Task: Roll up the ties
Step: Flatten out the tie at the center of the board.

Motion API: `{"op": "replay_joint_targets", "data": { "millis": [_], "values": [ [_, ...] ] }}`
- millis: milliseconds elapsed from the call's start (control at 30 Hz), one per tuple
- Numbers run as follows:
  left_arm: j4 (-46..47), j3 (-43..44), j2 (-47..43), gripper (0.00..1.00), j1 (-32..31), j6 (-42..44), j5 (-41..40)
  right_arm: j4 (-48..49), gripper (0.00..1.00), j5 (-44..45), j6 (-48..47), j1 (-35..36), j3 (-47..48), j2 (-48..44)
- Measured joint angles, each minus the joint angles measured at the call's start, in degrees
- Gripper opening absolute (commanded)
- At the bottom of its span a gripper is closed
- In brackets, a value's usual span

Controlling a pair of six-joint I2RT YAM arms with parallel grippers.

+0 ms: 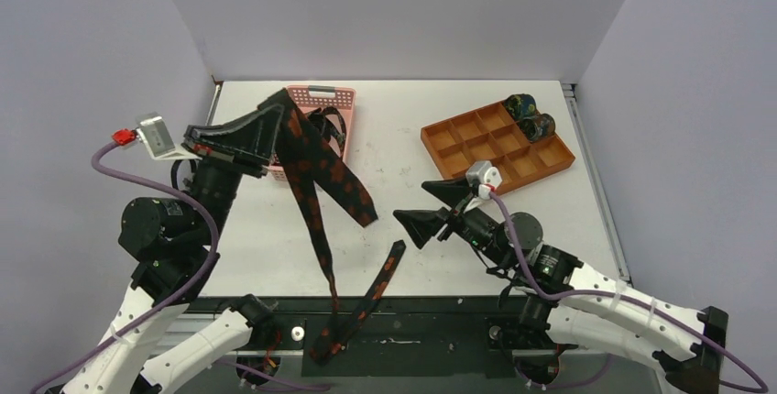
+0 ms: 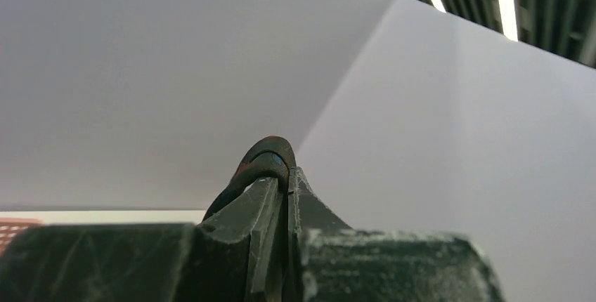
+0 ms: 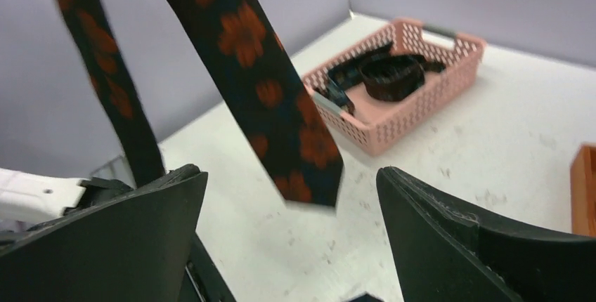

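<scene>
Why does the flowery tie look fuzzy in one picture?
Right wrist view: the flowery tie hangs close to the lens and looks smeared, while the pink basket behind is crisper. Left wrist view: ceiling lights glare at top right. Top external view: evenly lit, sharp.

Left arm (image 1: 169,229) and right arm (image 1: 586,289): white links, black joints. Left gripper (image 2: 287,179) and right gripper (image 1: 410,200): black wedge fingers (image 3: 450,239), scuffed. Behind each sits a grey camera (image 1: 156,135), fed by a purple cable (image 1: 93,161); the left plug (image 1: 122,136) is red.

The hanging tie (image 1: 344,183) drapes between the right claw (image 1: 410,202) and the pink basket (image 1: 325,92), bare table (image 1: 394,147) beyond
</scene>
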Motion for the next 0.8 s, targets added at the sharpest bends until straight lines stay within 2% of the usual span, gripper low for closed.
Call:
{"op": "replay_joint_targets", "data": {
  "millis": [67,200,467,600,700,767,800],
  "values": [
    [-2.43,2.25,0.59,0.00,0.00,1.18,-7.02,-0.37,0.98,2.95,1.33,0.00,-1.53,1.77],
    [-8.33,6.88,2.40,0.00,0.00,4.20,-19.08,-2.29,0.90,8.79,4.85,0.00,-2.99,11.87],
    [-16.79,4.28,0.90,0.00,0.00,12.00,-38.36,-7.61,0.81,14.34,11.41,0.52,-2.75,35.28],
    [-18.10,1.27,-1.46,0.00,0.00,15.26,-43.76,-10.86,0.67,16.79,14.36,2.71,-0.46,43.39],
    [-18.29,0.04,-2.75,0.00,0.00,16.92,-46.01,-12.85,0.50,19.30,16.44,4.44,1.79,47.58],
    [-18.29,-0.59,-3.54,0.00,0.00,17.88,-47.04,-13.35,0.33,20.04,17.90,5.11,2.60,48.17],
    [-18.23,-0.83,-3.80,0.00,0.00,18.18,-47.34,-13.57,0.19,20.57,18.69,5.29,2.60,48.30]
  ]
}}
